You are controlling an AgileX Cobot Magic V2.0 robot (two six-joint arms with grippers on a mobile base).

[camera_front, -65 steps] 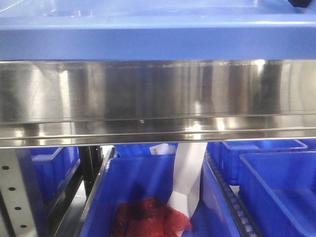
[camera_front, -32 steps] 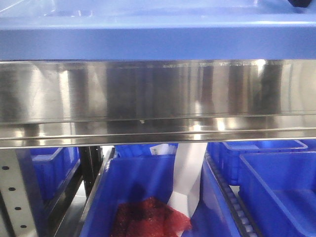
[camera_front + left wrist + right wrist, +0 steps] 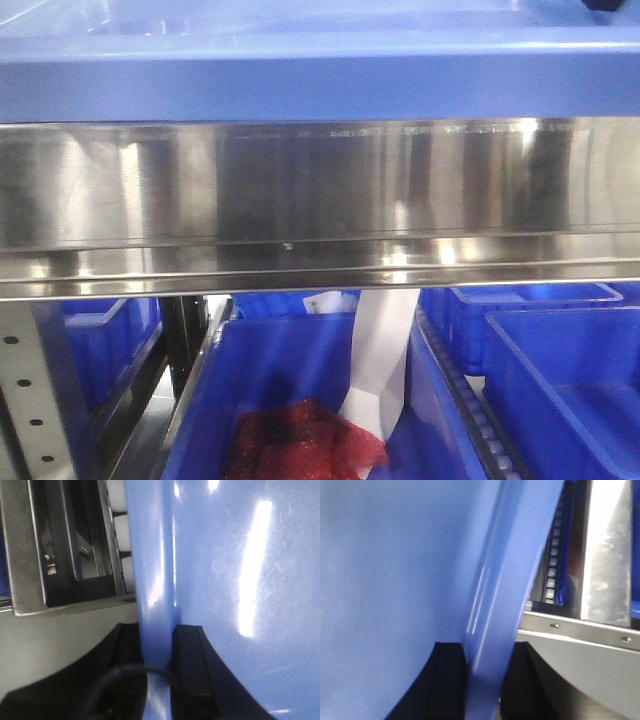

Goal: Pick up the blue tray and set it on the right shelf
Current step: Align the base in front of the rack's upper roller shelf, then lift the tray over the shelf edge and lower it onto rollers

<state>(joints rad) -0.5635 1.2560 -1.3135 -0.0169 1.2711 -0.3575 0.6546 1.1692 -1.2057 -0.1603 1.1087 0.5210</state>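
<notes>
The blue tray [image 3: 320, 70] fills the top of the front view, its near rim lying just above the shiny steel front edge of the right shelf [image 3: 320, 200]. My left gripper [image 3: 159, 645] is shut on the tray's rim [image 3: 155, 580], one black finger on each side of it. My right gripper [image 3: 485, 675] is shut on the tray's opposite rim [image 3: 495, 605] in the same way. The tray's glossy inside [image 3: 250, 580] fills most of both wrist views. The grey steel shelf frame shows beside each gripper [image 3: 580, 645].
Below the shelf edge stand several deeper dark blue bins [image 3: 560, 380]. The middle bin holds a red mesh bag [image 3: 300, 440] and a white strip [image 3: 380, 360]. A perforated grey upright [image 3: 25, 400] stands at lower left. A roller track [image 3: 552, 565] runs beside the tray.
The tray's near rim has shifted very slightly in the front view. Both grippers still hold it.
</notes>
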